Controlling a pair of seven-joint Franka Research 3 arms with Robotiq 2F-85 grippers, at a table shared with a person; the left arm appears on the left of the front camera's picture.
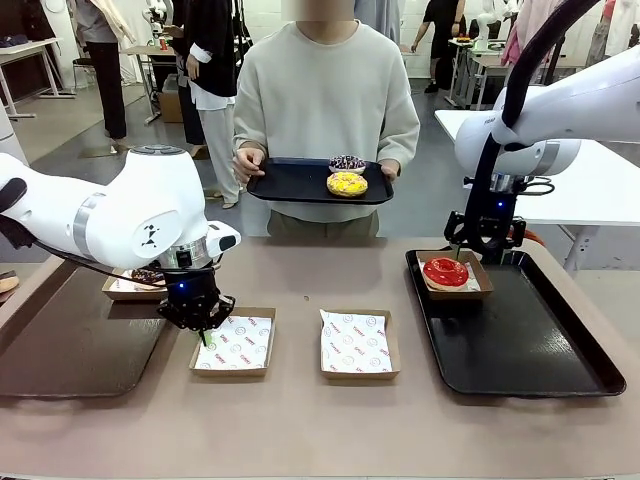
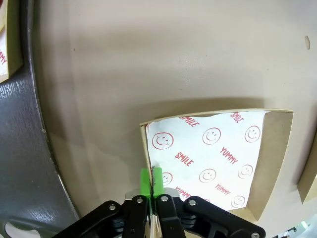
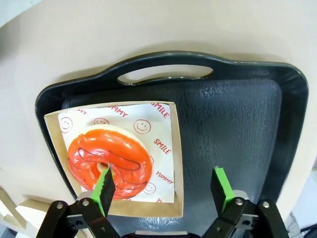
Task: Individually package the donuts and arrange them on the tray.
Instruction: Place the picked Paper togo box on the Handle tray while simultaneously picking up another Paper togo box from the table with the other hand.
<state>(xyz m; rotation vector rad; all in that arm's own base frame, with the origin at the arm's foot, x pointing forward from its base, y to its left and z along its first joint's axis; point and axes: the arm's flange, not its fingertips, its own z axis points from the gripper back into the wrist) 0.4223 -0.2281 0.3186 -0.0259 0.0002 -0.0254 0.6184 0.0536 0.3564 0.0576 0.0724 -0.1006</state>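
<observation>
Tabletop scene, with two white robot arms on the near side and a person standing at the far side. Left gripper (image 1: 204,332) is clenched. In its wrist view the green pads (image 2: 144,179) meet on the side wall of a shallow brown cardboard box (image 2: 280,148) lined with white paper printed with red smileys. Whether the paper is pinched too is hard to tell. This box sits on the brown table (image 1: 300,420), just beside a dark brown tray (image 1: 70,350) at the robot's left. A second lined box (image 1: 358,343) of the same kind lies a little to its right. Behind the left arm, a chocolate-glazed ring donut (image 1: 147,275) rests in another box, partly hidden.

Right gripper (image 3: 162,187) hangs released, jaws wide apart, above a glossy red ring donut (image 3: 109,161). The donut sits in its own lined box at the far left corner of a black plastic tray (image 3: 237,124) on the robot's right.

The person holds a second black tray (image 1: 290,180) with both hands. On it lie a yellow sprinkled donut (image 1: 347,184) and, right behind it, a dark purple donut (image 1: 347,162) with coloured sprinkles.
</observation>
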